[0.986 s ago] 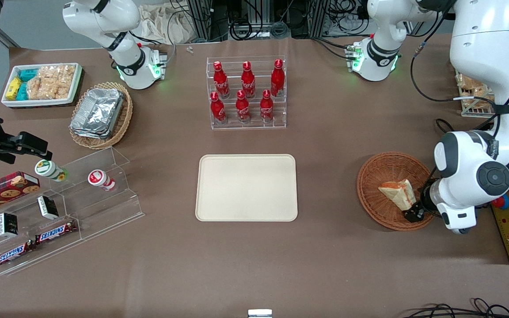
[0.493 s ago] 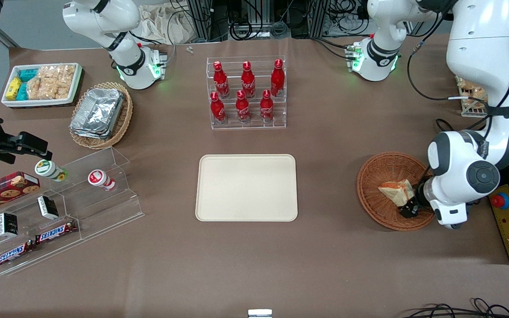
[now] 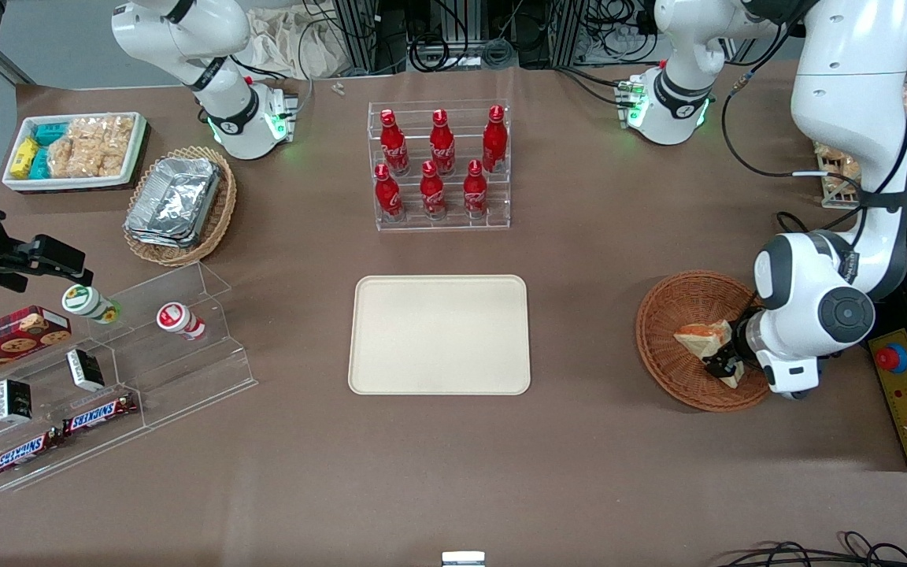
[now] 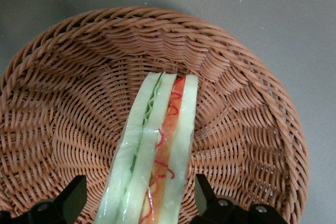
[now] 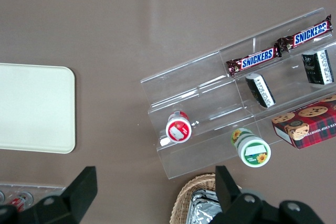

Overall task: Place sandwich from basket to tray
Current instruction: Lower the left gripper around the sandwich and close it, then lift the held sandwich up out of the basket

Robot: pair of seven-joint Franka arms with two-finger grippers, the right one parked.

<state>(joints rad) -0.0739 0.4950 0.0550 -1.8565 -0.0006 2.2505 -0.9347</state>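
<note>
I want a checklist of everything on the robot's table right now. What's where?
Surface: brown table.
Job's things: sandwich lying in the basket; tray bare.
Clutter: cola bottles, foil containers, snack bin, Snickers bars.
Grippers: end effector open in the basket, one finger on either side of the sandwich.
Cables: black cables at the table edge nearest the camera.
Surroundings: red button toward the working arm's end.

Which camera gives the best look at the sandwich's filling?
The left wrist view: the sandwich stands on edge in the basket, its green and red layers facing the camera, between the open gripper fingers. The front view shows only a small wedge, partly hidden by the gripper. The right wrist view misses it.
</note>
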